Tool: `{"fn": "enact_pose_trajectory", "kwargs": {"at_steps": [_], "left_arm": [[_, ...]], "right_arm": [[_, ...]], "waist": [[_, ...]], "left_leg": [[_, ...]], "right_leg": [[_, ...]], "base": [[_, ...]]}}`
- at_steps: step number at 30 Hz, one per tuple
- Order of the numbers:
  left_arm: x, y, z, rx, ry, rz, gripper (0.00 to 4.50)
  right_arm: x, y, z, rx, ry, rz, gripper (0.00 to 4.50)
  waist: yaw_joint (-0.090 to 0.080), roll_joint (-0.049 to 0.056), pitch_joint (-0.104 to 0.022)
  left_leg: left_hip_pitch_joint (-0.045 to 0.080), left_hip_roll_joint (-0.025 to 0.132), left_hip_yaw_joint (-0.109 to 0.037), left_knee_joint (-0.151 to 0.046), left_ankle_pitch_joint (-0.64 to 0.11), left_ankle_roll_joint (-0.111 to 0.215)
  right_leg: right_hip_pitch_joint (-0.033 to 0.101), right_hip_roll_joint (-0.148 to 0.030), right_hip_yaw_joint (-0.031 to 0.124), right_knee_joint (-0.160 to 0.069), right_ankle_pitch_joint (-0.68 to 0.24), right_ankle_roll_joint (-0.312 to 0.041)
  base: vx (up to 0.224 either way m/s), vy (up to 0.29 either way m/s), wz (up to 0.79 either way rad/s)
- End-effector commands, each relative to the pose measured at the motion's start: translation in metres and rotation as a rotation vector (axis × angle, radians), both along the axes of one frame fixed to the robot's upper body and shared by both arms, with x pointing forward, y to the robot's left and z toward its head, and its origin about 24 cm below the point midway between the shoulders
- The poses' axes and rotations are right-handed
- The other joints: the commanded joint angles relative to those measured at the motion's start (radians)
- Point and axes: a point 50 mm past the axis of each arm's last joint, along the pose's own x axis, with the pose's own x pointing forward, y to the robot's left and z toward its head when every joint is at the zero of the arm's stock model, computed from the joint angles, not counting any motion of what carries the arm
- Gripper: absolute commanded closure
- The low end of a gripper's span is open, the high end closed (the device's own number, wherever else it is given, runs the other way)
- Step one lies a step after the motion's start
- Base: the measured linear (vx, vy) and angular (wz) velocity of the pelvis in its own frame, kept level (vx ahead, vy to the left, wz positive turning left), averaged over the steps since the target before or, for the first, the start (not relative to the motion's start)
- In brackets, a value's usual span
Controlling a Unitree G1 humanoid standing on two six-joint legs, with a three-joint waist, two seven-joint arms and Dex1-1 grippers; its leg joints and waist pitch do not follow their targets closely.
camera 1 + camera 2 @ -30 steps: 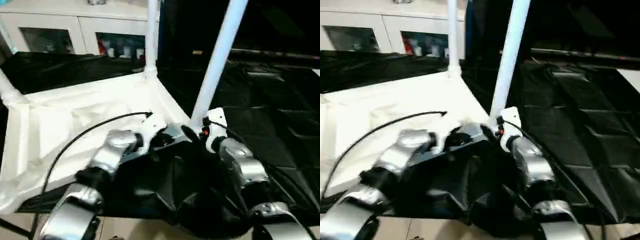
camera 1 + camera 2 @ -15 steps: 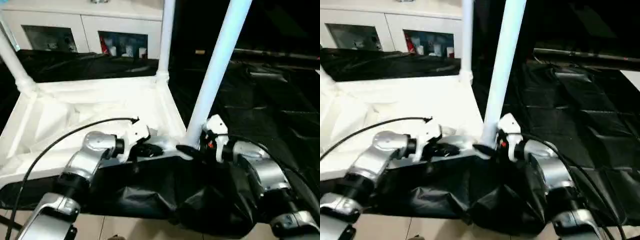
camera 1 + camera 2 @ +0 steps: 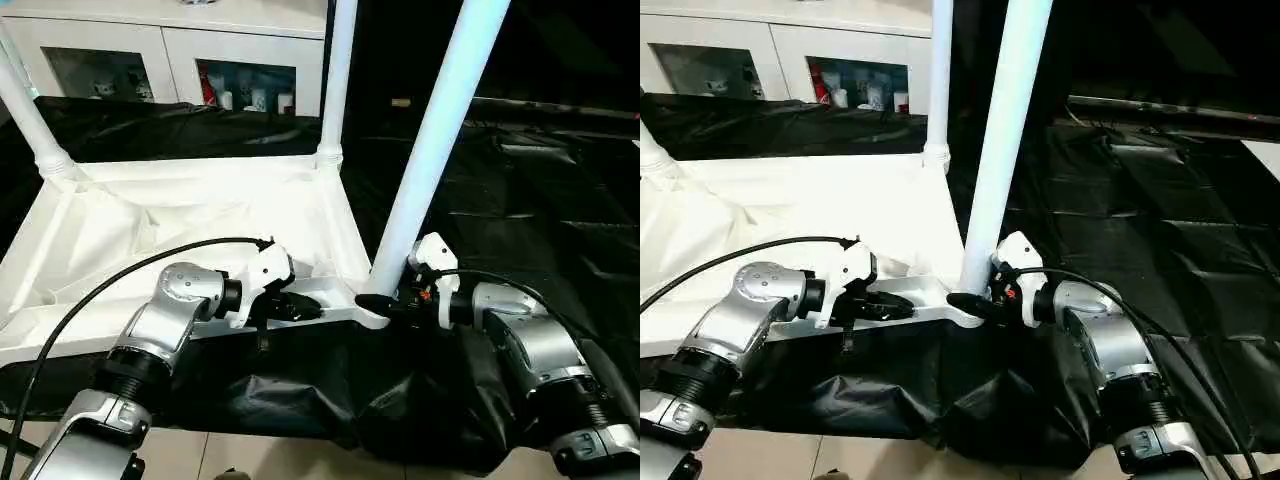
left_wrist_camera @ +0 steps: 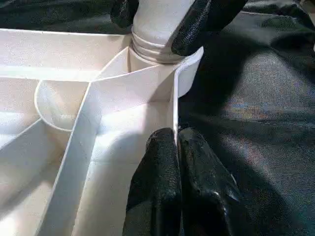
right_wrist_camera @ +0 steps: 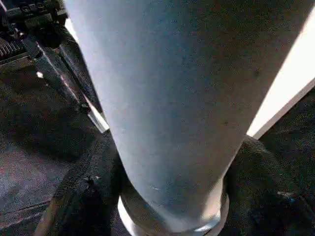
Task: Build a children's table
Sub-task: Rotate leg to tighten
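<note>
The white tabletop [image 3: 180,220] lies upside down on black cloth, its ribbed underside facing up. Three white legs stand in its corner sockets: one far left [image 3: 25,110], one at the far corner [image 3: 336,80], and one at the near right corner [image 3: 430,160]. My left gripper [image 4: 176,135] is shut on the tabletop's thin near rim, just beside that near corner socket [image 4: 152,54]. My right gripper [image 3: 375,300] is shut around the base of the near right leg [image 5: 172,98], with its black fingers [image 5: 83,196] wrapping it right above the socket.
A white cabinet with glass doors [image 3: 170,60] stands behind the work. Wrinkled black cloth [image 3: 540,200] covers the surface to the right and hangs over the near edge. A black cable [image 3: 120,280] loops over the tabletop from my left arm.
The camera has shifted. The near right leg leans about as much as a second ago and the tabletop has turned, its near edge now running straighter across. Both grippers keep their holds.
</note>
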Motion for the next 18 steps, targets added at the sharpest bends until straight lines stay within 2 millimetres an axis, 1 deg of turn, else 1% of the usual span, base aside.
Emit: {"fn": "enact_pose_trajectory", "kwargs": {"at_steps": [1,3,4,5,6,9,10,11,12,13,14,15,16,17,18], "left_arm": [[0.0,-0.008,0.004,-0.026,-0.021,-0.014,4.5],[0.002,-0.01,0.003,-0.019,-0.033,0.015,4.5],[0.004,-0.01,0.002,-0.015,-0.038,0.029,4.5],[0.009,-0.014,0.0,-0.003,-0.06,0.09,4.5],[0.012,-0.016,0.0,0.0,-0.067,0.123,4.5],[0.016,-0.02,-0.002,0.005,-0.079,0.176,4.5],[0.025,-0.031,-0.004,0.001,-0.089,0.284,4.5],[0.027,-0.036,-0.004,0.0,-0.092,0.32,4.5],[0.029,-0.042,-0.005,-0.004,-0.092,0.349,4.5],[0.03,-0.044,-0.005,-0.007,-0.091,0.353,4.5],[0.031,-0.06,-0.005,-0.019,-0.087,0.376,4.5],[0.031,-0.07,-0.005,-0.023,-0.086,0.378,4.5],[0.031,-0.07,-0.005,-0.023,-0.086,0.378,4.5],[0.031,-0.078,-0.006,-0.025,-0.087,0.378,4.5],[0.027,-0.094,-0.007,-0.034,-0.084,0.35,4.5]], "right_arm": [[-0.003,0.002,-0.004,-0.035,0.007,0.015,1.96],[-0.002,0.004,-0.007,-0.036,0.002,-0.02,1.97],[-0.001,0.005,-0.008,-0.035,0.0,-0.038,1.97],[0.003,0.007,-0.012,-0.035,-0.004,-0.116,1.98],[0.006,0.009,-0.014,-0.028,0.002,-0.164,1.98],[0.01,0.011,-0.018,-0.014,0.017,-0.244,1.98],[0.016,0.019,-0.024,0.023,0.054,-0.393,1.98],[0.018,0.022,-0.026,0.03,0.067,-0.452,1.99],[0.02,0.025,-0.029,0.033,0.08,-0.506,1.99],[0.02,0.026,-0.029,0.034,0.083,-0.52,1.99],[0.024,0.034,-0.034,0.037,0.105,-0.624,1.99],[0.026,0.04,-0.036,0.039,0.119,-0.672,1.99],[0.026,0.04,-0.036,0.039,0.119,-0.672,1.99],[0.028,0.045,-0.037,0.039,0.126,-0.708,1.99],[0.03,0.057,-0.037,0.028,0.121,-0.718,1.99]], "waist": [[0.004,-0.009,-0.059],[0.004,-0.011,-0.059],[0.003,-0.01,-0.058],[0.003,-0.013,-0.057],[0.001,-0.011,-0.054],[0.0,-0.01,-0.054],[-0.003,-0.015,-0.053],[-0.003,-0.012,-0.05],[-0.006,-0.014,-0.052],[-0.004,-0.015,-0.052],[-0.003,-0.014,-0.052],[-0.007,-0.014,-0.052],[-0.007,-0.015,-0.053],[-0.004,-0.015,-0.055],[-0.008,-0.013,-0.055]], "left_leg": [[-0.006,0.012,0.006,-0.055,-0.155,0.057],[-0.006,0.012,0.006,-0.055,-0.149,0.057],[-0.006,0.011,0.006,-0.056,-0.154,0.055],[-0.005,0.011,0.006,-0.056,-0.166,0.052],[-0.004,0.011,0.006,-0.058,-0.177,0.041],[0.0,0.011,0.004,-0.061,-0.212,0.023],[0.0,0.011,0.004,-0.062,-0.223,0.019],[0.007,0.011,0.002,-0.064,-0.245,0.005],[0.006,0.01,0.001,-0.063,-0.249,-0.002],[0.004,0.009,0.0,-0.064,-0.248,-0.002],[0.004,0.008,0.001,-0.063,-0.243,0.002],[0.006,0.007,0.002,-0.064,-0.244,-0.002],[0.005,0.007,0.0,-0.064,-0.243,-0.005],[0.005,0.006,0.001,-0.062,-0.238,0.002],[0.001,0.007,0.001,-0.064,-0.227,-0.001]], "right_leg": [[0.062,-0.061,0.053,-0.07,-0.209,-0.159],[0.061,-0.062,0.053,-0.07,-0.207,-0.158],[0.061,-0.062,0.053,-0.071,-0.218,-0.155],[0.06,-0.062,0.052,-0.074,-0.243,-0.148],[0.056,-0.061,0.052,-0.079,-0.275,-0.14],[0.053,-0.063,0.052,-0.086,-0.337,-0.12],[0.051,-0.063,0.052,-0.088,-0.354,-0.112],[0.046,-0.063,0.051,-0.093,-0.389,-0.107],[0.049,-0.066,0.051,-0.093,-0.408,-0.101],[0.05,-0.066,0.05,-0.095,-0.413,-0.096],[0.049,-0.067,0.052,-0.097,-0.41,-0.087],[0.045,-0.067,0.053,-0.096,-0.412,-0.088],[0.048,-0.066,0.051,-0.096,-0.414,-0.085],[0.051,-0.066,0.051,-0.096,-0.399,-0.08],[0.048,-0.065,0.053,-0.092,-0.371,-0.084]], "base": [[0.0,0.0,0.0],[0.0,0.0,0.0],[0.0,0.0,0.0],[0.0,0.0,0.0],[0.0,0.0,0.0],[0.0,0.0,0.0],[0.0,0.0,0.0],[0.0,0.0,0.0],[0.0,0.0,0.0],[0.0,0.0,0.0],[0.0,0.0,0.0],[0.0,0.0,0.0],[0.0,0.0,0.0],[0.0,0.0,0.0],[0.0,0.0,0.0]]}}
